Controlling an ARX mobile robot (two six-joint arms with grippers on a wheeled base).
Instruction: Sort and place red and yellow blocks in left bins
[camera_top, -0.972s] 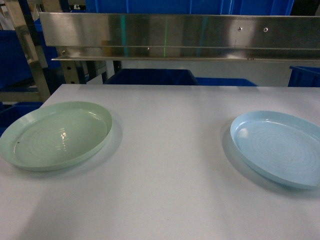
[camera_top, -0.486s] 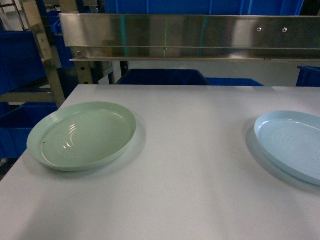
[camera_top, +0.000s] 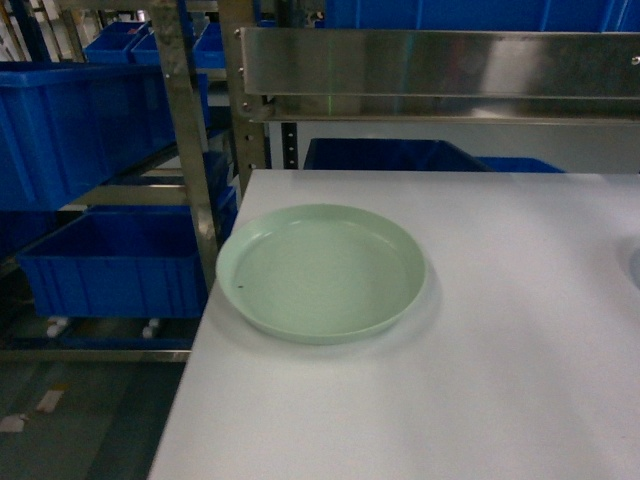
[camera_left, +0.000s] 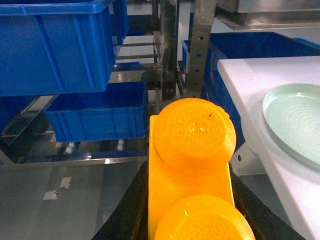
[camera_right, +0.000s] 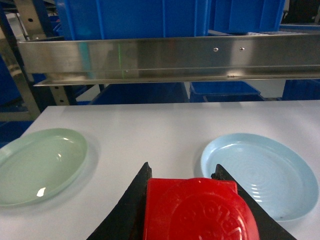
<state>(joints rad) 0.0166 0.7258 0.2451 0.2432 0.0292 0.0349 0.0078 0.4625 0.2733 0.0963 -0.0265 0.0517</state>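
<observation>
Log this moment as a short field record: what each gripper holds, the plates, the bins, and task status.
left gripper: shut on yellow block
right gripper: shut on red block
green plate: on white table, near its left edge, nothing in it
blue plate: on the table, nothing in it
blue bins: on racks left of the table
status: neither block placed in a bin yet

A warehouse or stockroom is showing here: blue bins (camera_top: 95, 125) are sitting on perforated steel racks (camera_top: 190, 150), a steel shelf (camera_right: 165, 57) is running above a white table (camera_top: 500, 400), over a concrete floor (camera_left: 65, 200).
</observation>
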